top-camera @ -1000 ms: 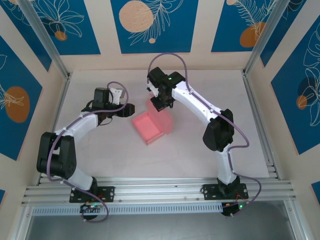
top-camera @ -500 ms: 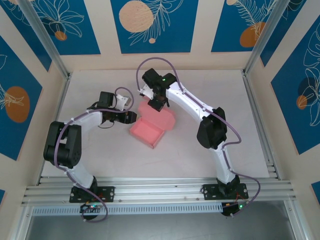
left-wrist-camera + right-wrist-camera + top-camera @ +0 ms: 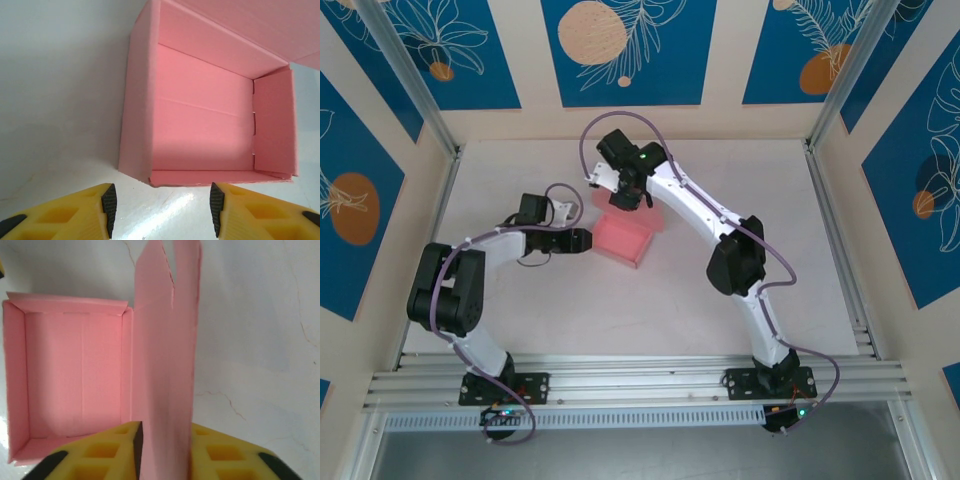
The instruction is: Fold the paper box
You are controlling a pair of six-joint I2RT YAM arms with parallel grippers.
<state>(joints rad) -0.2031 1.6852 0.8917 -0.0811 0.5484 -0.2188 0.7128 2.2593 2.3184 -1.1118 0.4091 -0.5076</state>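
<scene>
Right gripper (image 3: 625, 197): over the far edge of the box, pointing down. Its jaws are apart with the lid flap (image 3: 165, 365) standing between them. I can't tell whether either pad touches the card.
Left gripper (image 3: 161, 210): low over the worktop (image 3: 520, 310), jaws apart with nothing between them, pointing right at the box's left end.
Box (image 3: 623, 240): pink card near the middle of the worktop, already an open tray with its walls up. The lid stands upright along the far long side.
Long axis: roughly left to right, slightly skewed, as best I judge from above.
Which way it lies: the tray sits just right of my left gripper and just on the near side of my right one.
Nearer arm: both are close, but only the right straddles the flap.
What the move turns on: the lid hinges on the far edge, so I reckon it has to swing towards the near side over the tray while the left end is held steady.
</scene>
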